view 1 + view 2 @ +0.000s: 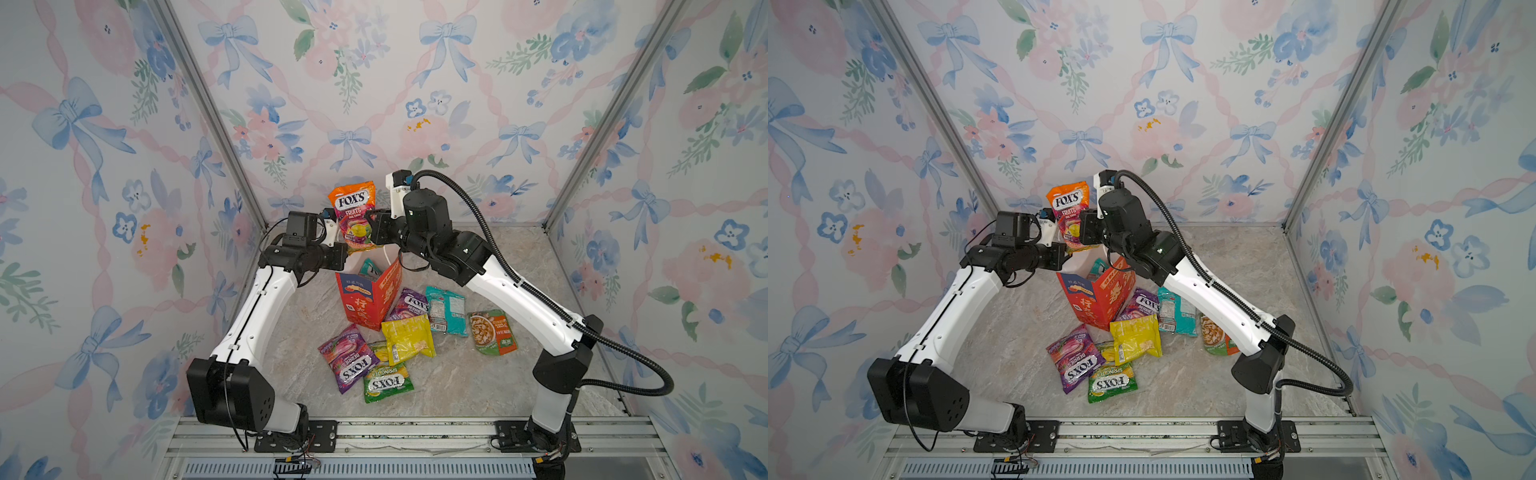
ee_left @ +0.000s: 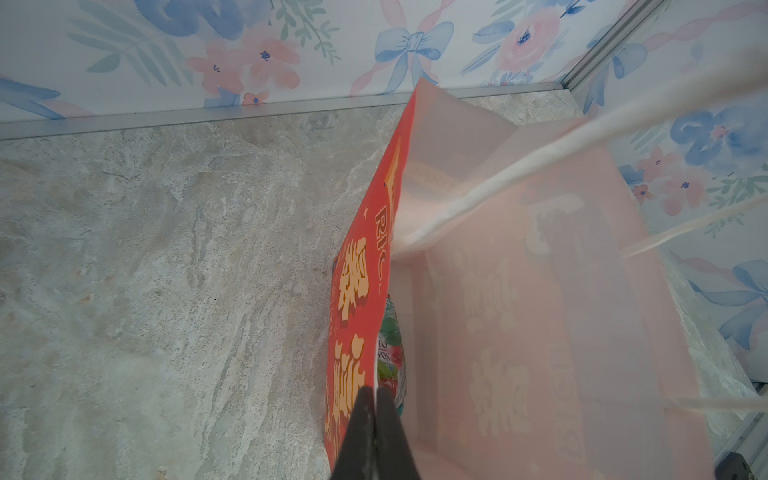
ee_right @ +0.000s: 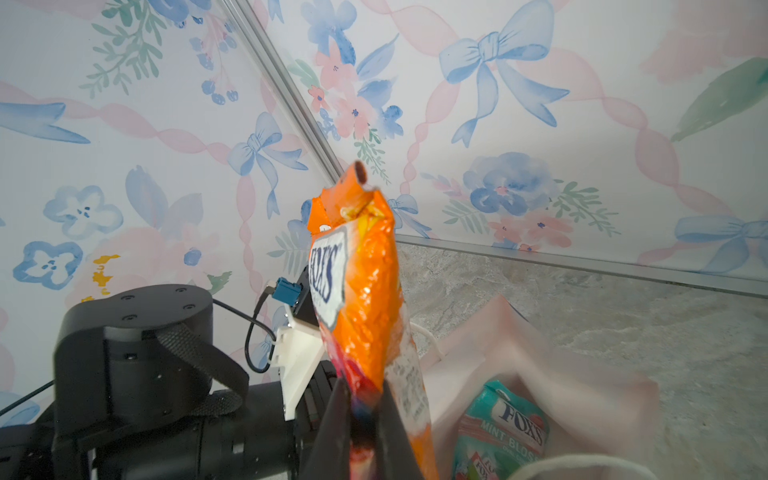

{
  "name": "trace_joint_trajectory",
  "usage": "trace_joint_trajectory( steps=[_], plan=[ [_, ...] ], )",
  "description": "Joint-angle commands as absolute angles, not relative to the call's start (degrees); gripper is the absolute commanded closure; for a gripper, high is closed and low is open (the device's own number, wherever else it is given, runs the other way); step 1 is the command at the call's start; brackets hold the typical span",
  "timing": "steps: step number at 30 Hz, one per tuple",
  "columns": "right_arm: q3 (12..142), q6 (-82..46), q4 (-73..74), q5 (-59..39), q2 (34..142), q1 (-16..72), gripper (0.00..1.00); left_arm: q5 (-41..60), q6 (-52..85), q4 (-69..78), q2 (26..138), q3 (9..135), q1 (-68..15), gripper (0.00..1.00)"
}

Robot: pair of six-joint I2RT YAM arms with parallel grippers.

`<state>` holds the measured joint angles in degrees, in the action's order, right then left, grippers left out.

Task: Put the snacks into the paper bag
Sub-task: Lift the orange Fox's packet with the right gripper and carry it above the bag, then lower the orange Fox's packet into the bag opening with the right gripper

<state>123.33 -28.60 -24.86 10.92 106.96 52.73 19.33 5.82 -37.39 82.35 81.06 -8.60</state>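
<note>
Your left gripper (image 2: 376, 399) pinches paper bag (image 1: 362, 308) rim, mouth wide; right gripper (image 3: 365, 409) pinches orange packet (image 1: 353, 210) just above.

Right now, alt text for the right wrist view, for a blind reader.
The right jaws pinch one edge of an orange FOX'S packet, held upright near the open paper bag, which holds a teal mint packet.

light: bright, even | shadows: faint | glare: glossy snacks (image 1: 408, 337) | blur: paper bag (image 2: 540, 332) close to wrist lenses | edges: bowed

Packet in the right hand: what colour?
Orange packet, white FOX'S logo; clearest in the right wrist view.
</note>
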Motion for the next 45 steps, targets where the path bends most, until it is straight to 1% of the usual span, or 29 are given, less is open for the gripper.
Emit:
trace_joint_trajectory(
  steps=[1, 22, 30, 31, 39, 45],
  plan=[
    [124.2, -26.63, -24.12, 13.1, 106.73, 53.44, 1.0, 19.14, 5.79, -39.47, 80.97, 79.67, -8.61, 1.0],
    [105.93, -27.17, -21.18, 19.86, 95.12, 51.07, 1.0, 19.36, 5.81, -39.5, 81.04, 79.71, -8.6, 1.0],
    [102.77, -29.86, -20.59, 19.94, 95.14, 51.06, 1.0, 19.51, 5.8, -39.42, 81.11, 79.8, -8.61, 1.0],
    [102.13, -30.31, -20.41, 20.11, 93.54, 51.06, 1.0, 19.51, 5.73, -39.46, 81.07, 79.73, -8.61, 1.0],
    [96.2, -35.08, -17.74, 22.74, 91.32, 51.15, 1.0, 19.77, 5.71, -39.46, 81.39, 79.67, -8.61, 1.0],
    [95.87, -37.78, -16.46, 21.94, 92.47, 51.15, 1.0, 19.87, 5.63, -39.46, 81.48, 79.8, -8.61, 1.0]
  ],
)
